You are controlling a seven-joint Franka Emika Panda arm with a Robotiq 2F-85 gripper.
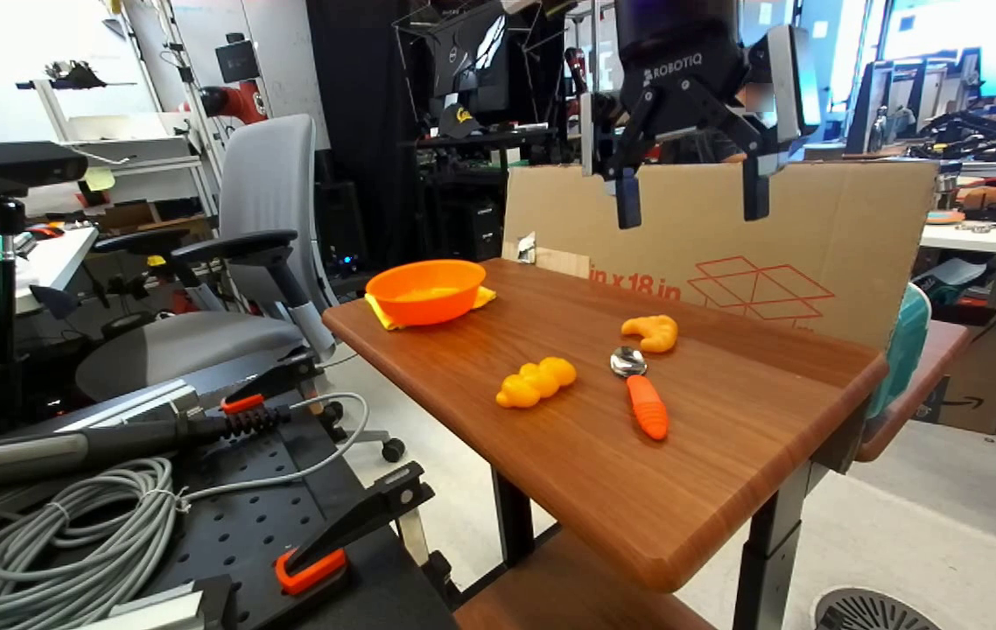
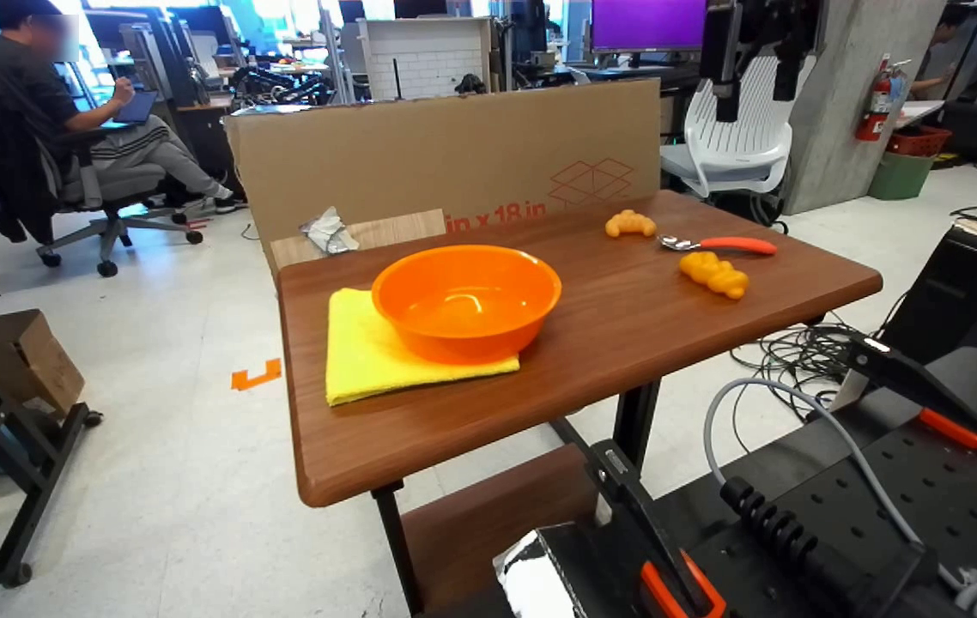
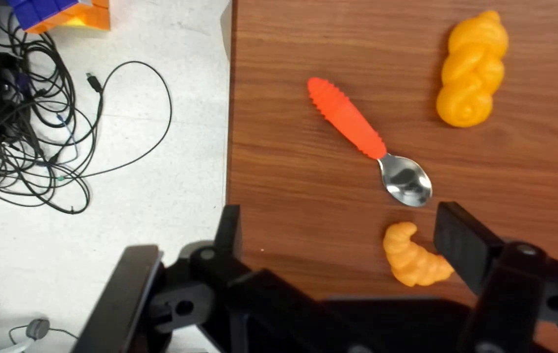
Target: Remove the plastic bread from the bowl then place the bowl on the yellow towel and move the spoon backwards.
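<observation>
Orange round plastic bowl (image 2: 467,309) is resting on folded yellow cloth towel (image 2: 362,356); braided yellow-orange plastic bread (image 3: 472,71), crescent-shaped orange plastic bread (image 3: 412,259) and orange-handled metal spoon (image 3: 363,136) are lying on brown wooden worktop (image 1: 550,315). Above, black claw (image 1: 692,199) is gaping wide.

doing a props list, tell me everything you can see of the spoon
The spoon has a bright orange, ribbed handle, rubbery or plastic by its look, and a shiny, silvery metal head. It lies unheld on the wood-look table, head end nearer the curved bread but apart from it. Only the table touches it.
</observation>
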